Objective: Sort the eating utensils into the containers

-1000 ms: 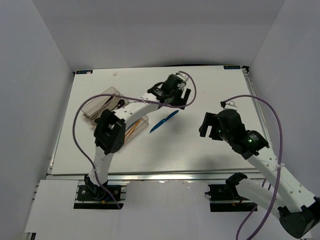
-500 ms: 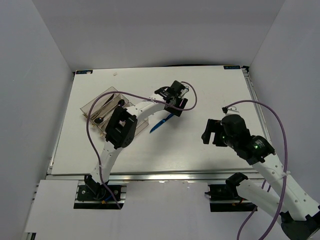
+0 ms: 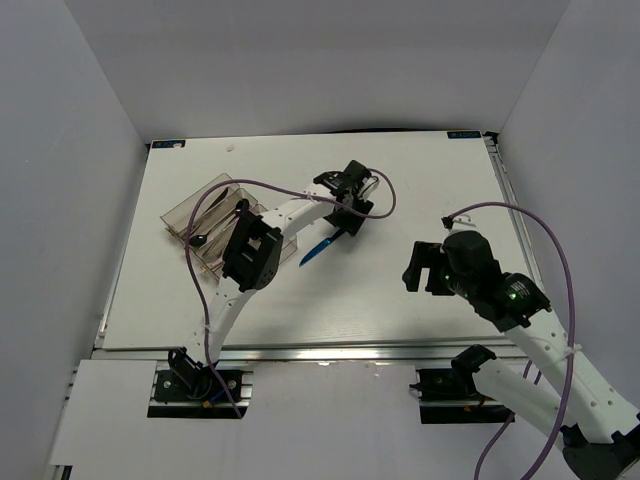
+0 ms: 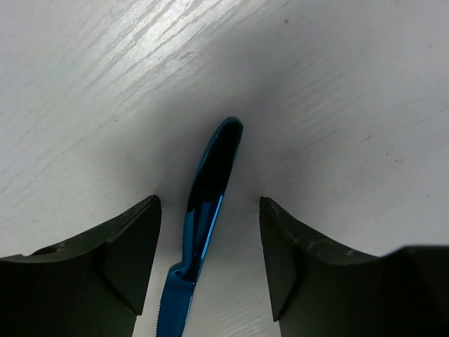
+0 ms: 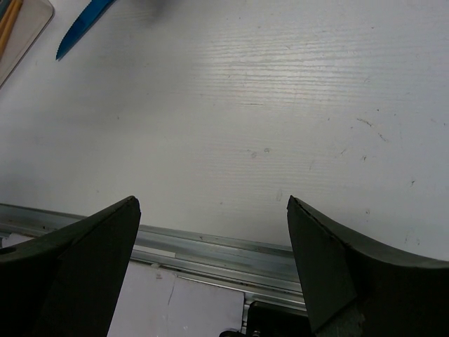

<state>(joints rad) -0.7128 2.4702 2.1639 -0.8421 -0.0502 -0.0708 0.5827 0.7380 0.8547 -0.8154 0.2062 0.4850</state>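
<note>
Fingers (image 4: pixel 130 260) of the left gripper (image 4: pixel 208 217) stand apart astride the blue knife (image 4: pixel 214 165), a gap showing on each side. The knife lies flat near the middle of the table (image 3: pixel 420 170), just beside the clear tray (image 3: pixel 182 212), which sits towards the left edge and holds dark spoons and orange sticks. Over the table's near right part, the right gripper (image 5: pixel 210 210) hangs spread wide and holds nothing.

I counted one blue knife (image 3: pixel 318 247) on the table (image 3: pixel 430 190) and one clear tray (image 3: pixel 188 207) near its left edge; the tray's contents were too blurred to count.
</note>
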